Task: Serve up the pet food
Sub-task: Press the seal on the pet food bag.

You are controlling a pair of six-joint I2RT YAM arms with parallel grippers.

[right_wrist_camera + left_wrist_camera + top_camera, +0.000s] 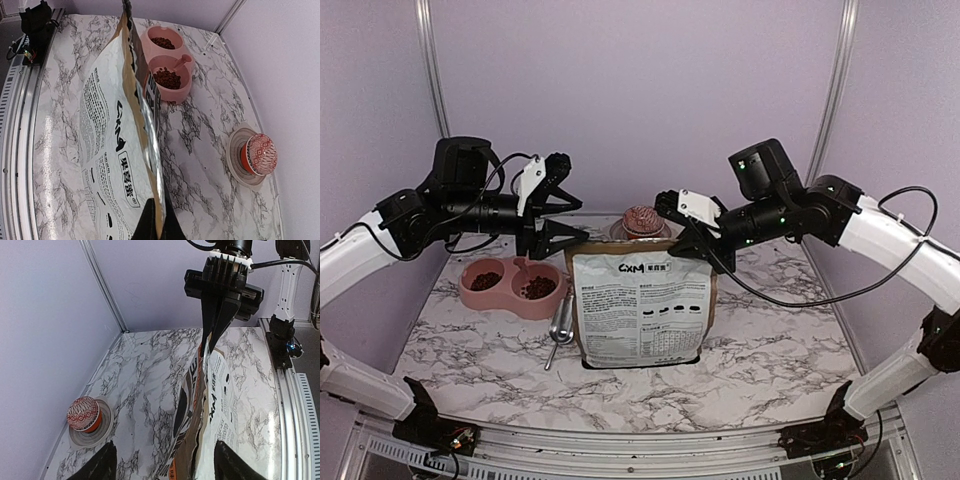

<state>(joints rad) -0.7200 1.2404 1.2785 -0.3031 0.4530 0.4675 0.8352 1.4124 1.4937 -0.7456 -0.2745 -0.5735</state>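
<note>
- Kibble [167,78], reddish-brown pellets, in both cups of pink plastic bowl [176,97].
- Right gripper [212,337] pinching white printed paper bag [107,130]; left gripper [163,452] spread, empty.
- Likely left: about to grasp bag.

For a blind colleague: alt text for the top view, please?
A printed bag stands upright mid-table, its top right corner pinched by the right pincer, while the left pincer is open at its top left corner. Left of the bag a pink double bowl holds kibble in both cups; a metal scoop lies between them, a patterned bowl behind.
</note>
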